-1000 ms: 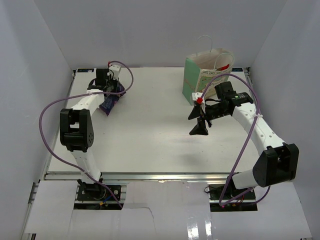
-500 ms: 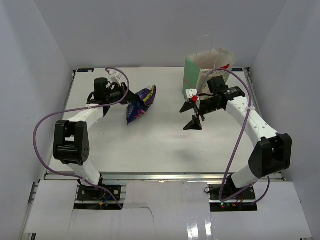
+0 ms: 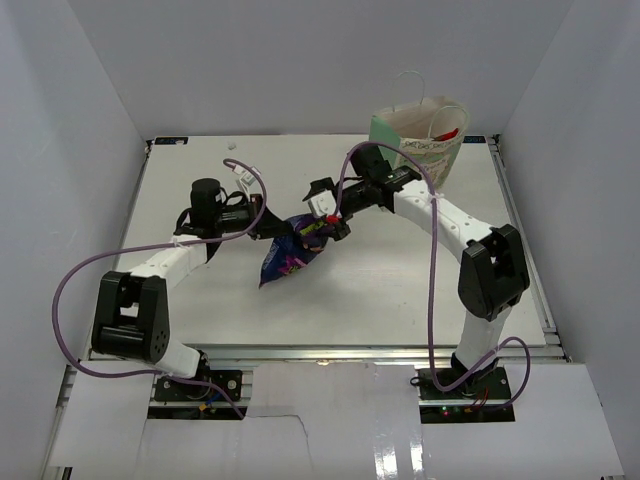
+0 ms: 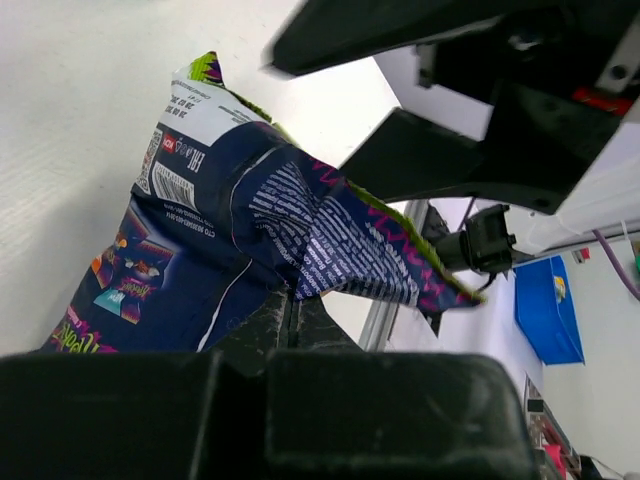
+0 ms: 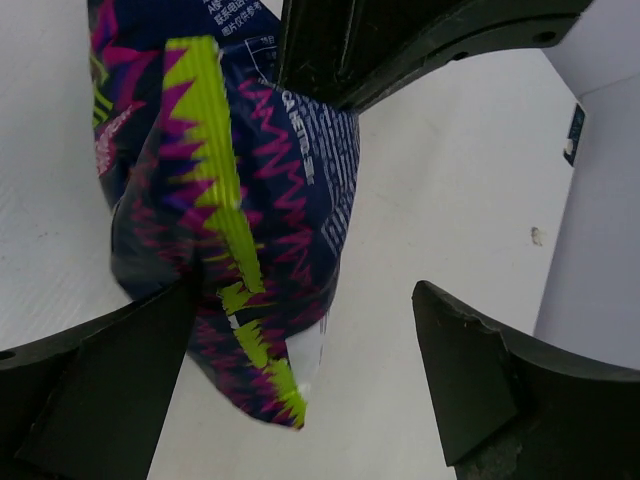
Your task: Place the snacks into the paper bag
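Observation:
My left gripper (image 3: pixel 268 233) is shut on the crinkled dark-blue bag (image 3: pixel 289 252) and holds it over the middle of the table. In the left wrist view the bag (image 4: pixel 250 225) hangs from my closed fingers (image 4: pixel 262 322). My right gripper (image 3: pixel 328 220) is open, its jaws standing on either side of the bag's upper end (image 5: pixel 235 190); the bag lies against the left finger (image 5: pixel 100 390). The mint-green paper bag (image 3: pixel 385 145) stands at the back right with a red packet (image 3: pixel 448 133) showing inside. The other snacks are out of view.
White walls enclose the table on three sides. Purple cables loop off both arms. The right arm reaches across from the right base toward the table's middle, passing just in front of the paper bag.
My left gripper lifted the dark-blue bag from the far left and carried it to the middle. My right arm swung left from beside the paper bag to the bag, jaws open.

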Available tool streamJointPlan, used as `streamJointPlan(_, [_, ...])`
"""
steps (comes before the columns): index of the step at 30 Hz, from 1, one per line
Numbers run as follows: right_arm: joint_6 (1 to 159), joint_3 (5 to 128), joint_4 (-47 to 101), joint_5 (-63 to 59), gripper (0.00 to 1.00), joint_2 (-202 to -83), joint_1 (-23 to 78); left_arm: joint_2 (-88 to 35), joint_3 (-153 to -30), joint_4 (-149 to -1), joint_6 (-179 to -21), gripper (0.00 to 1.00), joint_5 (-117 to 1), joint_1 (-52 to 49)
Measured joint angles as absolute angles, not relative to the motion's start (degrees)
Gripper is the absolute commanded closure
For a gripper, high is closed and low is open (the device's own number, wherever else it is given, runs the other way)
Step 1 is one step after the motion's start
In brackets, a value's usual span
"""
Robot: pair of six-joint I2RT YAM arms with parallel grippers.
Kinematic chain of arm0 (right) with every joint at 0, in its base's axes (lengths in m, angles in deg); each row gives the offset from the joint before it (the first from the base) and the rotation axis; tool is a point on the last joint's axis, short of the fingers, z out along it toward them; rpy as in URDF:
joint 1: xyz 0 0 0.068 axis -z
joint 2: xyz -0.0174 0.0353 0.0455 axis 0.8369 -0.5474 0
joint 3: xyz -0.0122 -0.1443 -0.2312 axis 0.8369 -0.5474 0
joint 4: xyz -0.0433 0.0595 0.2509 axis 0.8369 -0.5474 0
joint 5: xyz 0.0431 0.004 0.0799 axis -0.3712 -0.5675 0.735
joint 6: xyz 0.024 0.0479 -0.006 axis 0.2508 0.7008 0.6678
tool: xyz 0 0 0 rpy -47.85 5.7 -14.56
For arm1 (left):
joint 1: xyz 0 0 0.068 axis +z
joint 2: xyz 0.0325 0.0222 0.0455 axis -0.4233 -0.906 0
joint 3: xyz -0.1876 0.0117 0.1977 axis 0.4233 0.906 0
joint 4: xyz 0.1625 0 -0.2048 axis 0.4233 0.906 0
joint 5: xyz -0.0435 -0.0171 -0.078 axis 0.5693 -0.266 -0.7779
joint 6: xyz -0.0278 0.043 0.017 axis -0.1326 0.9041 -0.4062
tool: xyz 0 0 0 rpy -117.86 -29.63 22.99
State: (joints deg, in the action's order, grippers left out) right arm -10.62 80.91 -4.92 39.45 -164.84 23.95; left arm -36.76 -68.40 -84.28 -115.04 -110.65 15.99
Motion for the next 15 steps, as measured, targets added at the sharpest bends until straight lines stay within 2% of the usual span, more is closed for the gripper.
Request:
streamJointPlan(8, [-9.36,81.06,-5.2,35.54,0.02,-166.5,20.93,-33.56,-64.77,-84.22,-115.43,1.0,-111.29,15.44])
streamJointPlan(15, [-9.79,81.09,-11.74,37.07,0.0,-166.5,20.74,-32.82,-64.16,-84.61,-115.69,1.0,-111.77,15.35])
